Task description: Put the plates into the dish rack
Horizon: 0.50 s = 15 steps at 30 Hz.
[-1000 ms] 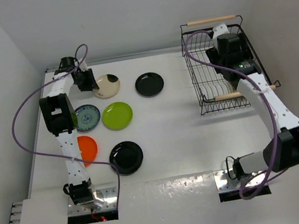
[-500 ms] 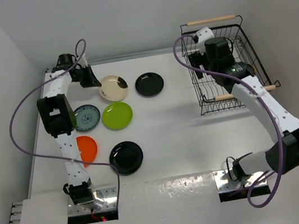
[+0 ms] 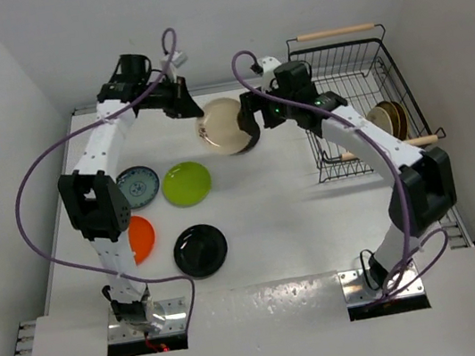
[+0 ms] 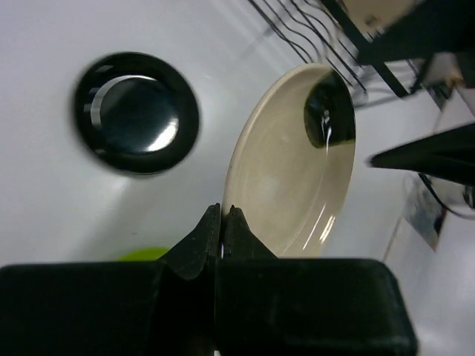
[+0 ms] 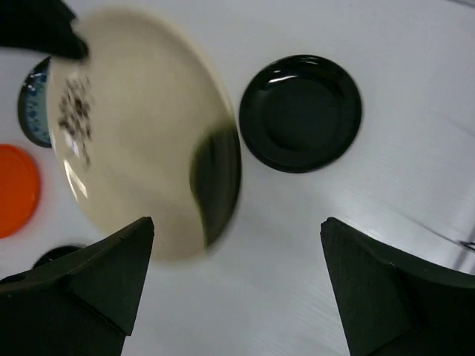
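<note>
I saw the round cream plate (image 3: 222,126) left of the black wire dish rack (image 3: 353,167), behind the lime-green plate (image 3: 187,183).

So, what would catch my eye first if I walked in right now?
A cream plate hangs tilted above the table, pinched at its rim by the left pincer, the right pincer open wide beside it. To the right stands the black wire dish rack; a lime green plate and an orange plate lie on the left.

We've one cam high behind the surface's (image 3: 297,214) near edge, looking down; both wrist cams sit close on the same cream plate (image 4: 282,170).
</note>
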Available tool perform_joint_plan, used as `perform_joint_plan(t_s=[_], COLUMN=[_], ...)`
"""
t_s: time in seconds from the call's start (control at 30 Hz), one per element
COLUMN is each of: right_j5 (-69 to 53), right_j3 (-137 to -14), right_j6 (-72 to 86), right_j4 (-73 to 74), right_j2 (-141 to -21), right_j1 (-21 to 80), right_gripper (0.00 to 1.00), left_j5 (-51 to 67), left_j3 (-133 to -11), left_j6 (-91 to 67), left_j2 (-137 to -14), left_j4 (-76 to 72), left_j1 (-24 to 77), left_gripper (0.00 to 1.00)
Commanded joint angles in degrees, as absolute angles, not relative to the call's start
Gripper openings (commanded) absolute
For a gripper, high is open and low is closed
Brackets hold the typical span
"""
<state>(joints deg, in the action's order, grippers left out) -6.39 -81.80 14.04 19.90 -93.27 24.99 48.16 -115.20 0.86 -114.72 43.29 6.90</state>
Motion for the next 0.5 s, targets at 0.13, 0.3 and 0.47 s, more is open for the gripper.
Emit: perform_joint_plan(t_s=[0.13,0.3,0.47], right_j5=[-16.3,-19.5,-15.0], right_j3=[-83.3,-82.4,-78.7], right_j6=[25.7,27.8,24.5], right_j4=[10.5,9.1,7.9], right_j2=[-102.0,-102.3,-94.6], right_j1=[25.1,25.0,23.8], right_gripper=[0.64,0.0,0.0], left_j5=[56.3,52.7,34.9], left_j3=[-117.5,-118.0,-119.9], left_j6=[8.4,9.0,9.0], left_j2=[-113.8,-113.8,-113.8], left_j4=[50.8,51.5,51.5], left_j1=[9.5,9.5,7.7], left_gripper=[0.0,0.0,0.64])
